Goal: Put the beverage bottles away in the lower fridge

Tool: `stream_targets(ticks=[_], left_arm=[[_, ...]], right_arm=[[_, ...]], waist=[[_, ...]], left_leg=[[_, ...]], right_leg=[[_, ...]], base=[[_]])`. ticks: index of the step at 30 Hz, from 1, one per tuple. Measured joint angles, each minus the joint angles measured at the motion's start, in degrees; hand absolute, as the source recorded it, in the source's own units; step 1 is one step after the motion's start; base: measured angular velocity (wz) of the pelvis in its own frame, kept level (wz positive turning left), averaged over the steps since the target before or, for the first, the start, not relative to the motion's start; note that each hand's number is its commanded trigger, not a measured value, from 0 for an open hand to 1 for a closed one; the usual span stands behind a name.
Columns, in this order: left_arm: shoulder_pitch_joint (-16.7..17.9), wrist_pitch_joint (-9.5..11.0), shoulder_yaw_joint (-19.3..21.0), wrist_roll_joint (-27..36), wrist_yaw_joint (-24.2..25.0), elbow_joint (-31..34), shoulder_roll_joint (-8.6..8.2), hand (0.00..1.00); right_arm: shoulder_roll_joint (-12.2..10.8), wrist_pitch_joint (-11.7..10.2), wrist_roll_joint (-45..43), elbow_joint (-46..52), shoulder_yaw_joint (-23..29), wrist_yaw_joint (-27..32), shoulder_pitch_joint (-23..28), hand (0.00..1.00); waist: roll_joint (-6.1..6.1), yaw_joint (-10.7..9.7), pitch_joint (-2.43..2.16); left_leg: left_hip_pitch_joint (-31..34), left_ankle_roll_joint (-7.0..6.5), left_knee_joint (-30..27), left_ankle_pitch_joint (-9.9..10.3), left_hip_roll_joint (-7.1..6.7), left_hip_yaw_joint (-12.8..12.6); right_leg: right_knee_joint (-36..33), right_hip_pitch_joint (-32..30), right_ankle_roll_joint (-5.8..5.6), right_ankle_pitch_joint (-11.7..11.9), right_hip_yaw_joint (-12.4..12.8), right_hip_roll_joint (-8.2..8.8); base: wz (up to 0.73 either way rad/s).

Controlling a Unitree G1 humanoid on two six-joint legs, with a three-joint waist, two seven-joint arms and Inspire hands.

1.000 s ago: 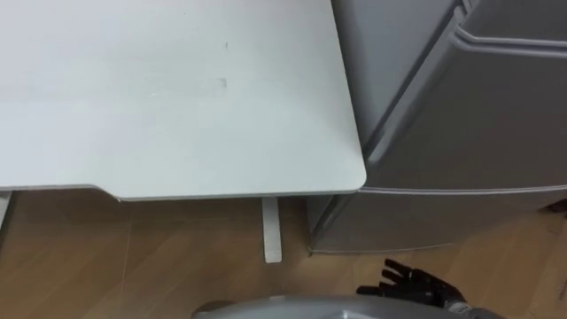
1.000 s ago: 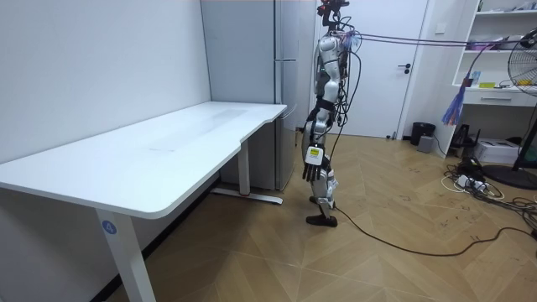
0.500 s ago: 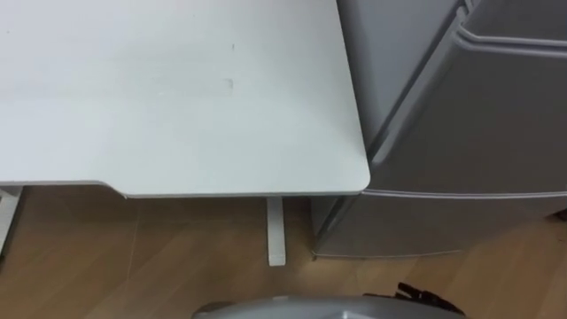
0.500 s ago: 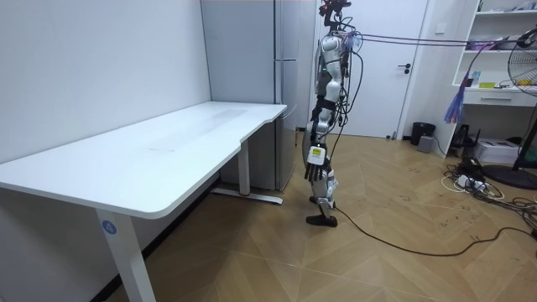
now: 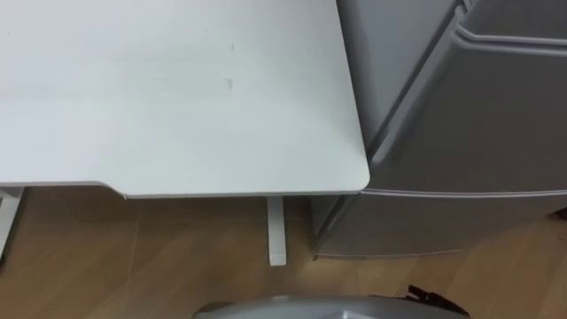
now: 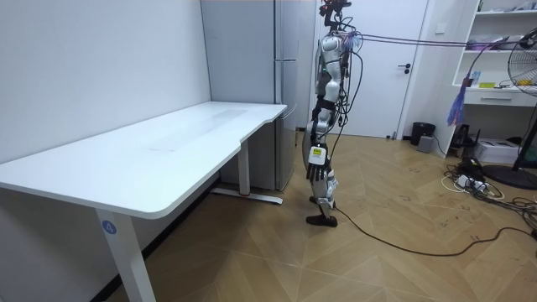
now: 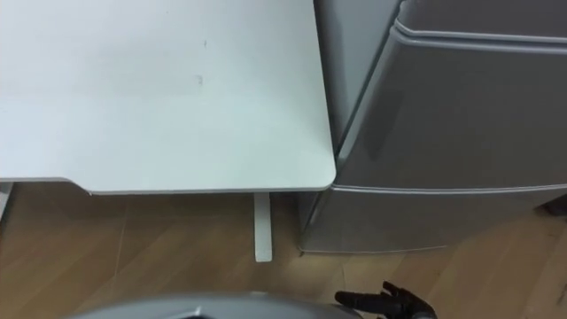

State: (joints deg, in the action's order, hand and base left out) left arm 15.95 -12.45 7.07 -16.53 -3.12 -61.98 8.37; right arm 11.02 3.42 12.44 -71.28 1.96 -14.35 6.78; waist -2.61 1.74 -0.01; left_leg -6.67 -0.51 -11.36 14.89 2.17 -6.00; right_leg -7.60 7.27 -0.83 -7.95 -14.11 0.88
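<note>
Grey fridge doors stand closed beyond your right hand, fingers spread, empty; before or after loading, undecidable.

The right hand is cut off by the bottom edge; above it, the fridge runs past the frame.

One mark could be read: a round blue sticker on the near leg of the desk in the room view bore a white letter "A". A yellow-green square label sat on the back of one hand, but its print was too small to make out. Nothing legible showed on the fridge.
</note>
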Motion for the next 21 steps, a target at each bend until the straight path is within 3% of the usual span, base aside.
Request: stream_targets(ticks=[9, 14, 21], left_arm=[[-1.7, -2.1, 0.0, -1.3, 0.3, 0.0, -0.77, 0.0], [-1.8, -2.4, 0.1, -1.8, 0.4, 0.1, -1.4, 0.0], [-2.0, -2.6, -0.1, -1.8, 0.5, 0.1, -1.38, 0.0]], right_arm=[[0.3, 0.4, -9.2, -0.1, 0.0, 3.1, -2.2, 0.0], [0.4, 1.0, -9.5, -0.8, 0.6, 6.0, -2.3, 0.0], [0.5, 2.8, -9.9, -3.1, 0.5, 10.2, -2.2, 0.0]], waist=[[0.74, 0.0, -0.32], [1.19, -0.1, -0.06], [1.27, -0.3, -0.05]], left_leg=[[-0.2, 0.03, 0.1, 0.0, -0.34, -0.1], [-1.1, 0.0, 0.8, 0.0, -0.56, -0.1], [-1.9, -0.03, 1.0, 0.0, -0.73, 0.0]], right_leg=[[0.0, -0.1, 0.24, -1.0, 2.2, -0.01], [-0.1, 0.5, -0.02, -1.3, 2.6, 0.12], [-0.1, 0.8, -0.04, -1.9, 3.1, 0.18]], base=[[0.0], [0.0], [0.0]])
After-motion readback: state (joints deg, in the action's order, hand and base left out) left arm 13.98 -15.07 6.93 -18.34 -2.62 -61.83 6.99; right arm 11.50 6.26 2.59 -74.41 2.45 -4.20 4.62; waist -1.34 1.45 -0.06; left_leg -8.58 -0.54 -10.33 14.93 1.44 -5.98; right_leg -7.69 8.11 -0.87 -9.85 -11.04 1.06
